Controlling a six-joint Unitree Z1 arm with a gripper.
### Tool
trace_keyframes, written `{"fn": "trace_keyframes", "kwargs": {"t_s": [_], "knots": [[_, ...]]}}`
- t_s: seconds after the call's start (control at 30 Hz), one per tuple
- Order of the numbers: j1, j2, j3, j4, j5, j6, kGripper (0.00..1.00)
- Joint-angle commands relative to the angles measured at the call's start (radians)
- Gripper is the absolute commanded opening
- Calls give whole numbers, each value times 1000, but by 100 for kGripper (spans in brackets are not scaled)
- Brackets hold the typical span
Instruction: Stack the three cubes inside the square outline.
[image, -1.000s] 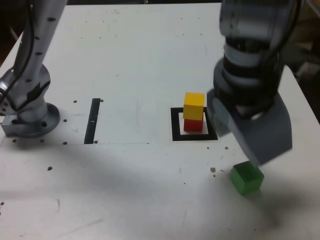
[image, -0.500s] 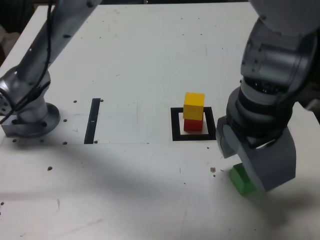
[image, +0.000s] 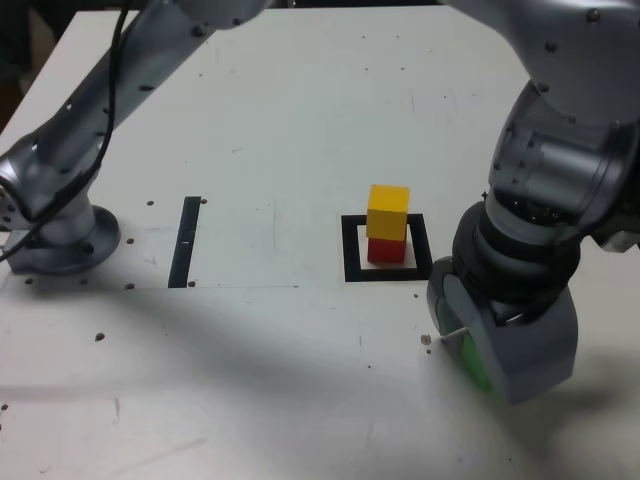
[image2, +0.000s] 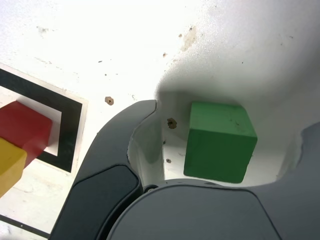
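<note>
The arm (image: 560, 130) has been lowered. The gripper (image: 475, 335) is held wide around the green cube (image2: 220, 142), now mostly hidden in the exterior view. Inside the square outline (image: 352, 250), the yellow cube (image: 388, 211) is still stacked on the red cube (image: 386, 250).

One cube (image: 388, 211) sits on another (image: 386, 250) inside the square outline (image: 352, 262), the third (image2: 220, 145) within the gripper (image2: 227, 115).

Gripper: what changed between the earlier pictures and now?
The gripper has come down to the green cube; its open jaws now stand around it, not gripping. The yellow cube, red cube and square outline stayed put.
</note>
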Motion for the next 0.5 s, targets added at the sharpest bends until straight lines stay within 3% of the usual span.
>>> {"fn": "trace_keyframes", "kwargs": {"t_s": [0.0,0.17,0.3,0.47], "knots": [[-2,10,-5,-5,-5,-9,64],[-6,12,-3,-49,-32,-5,38],[-9,12,2,-57,-38,-4,30],[-9,12,6,-56,-35,-4,28]]}}
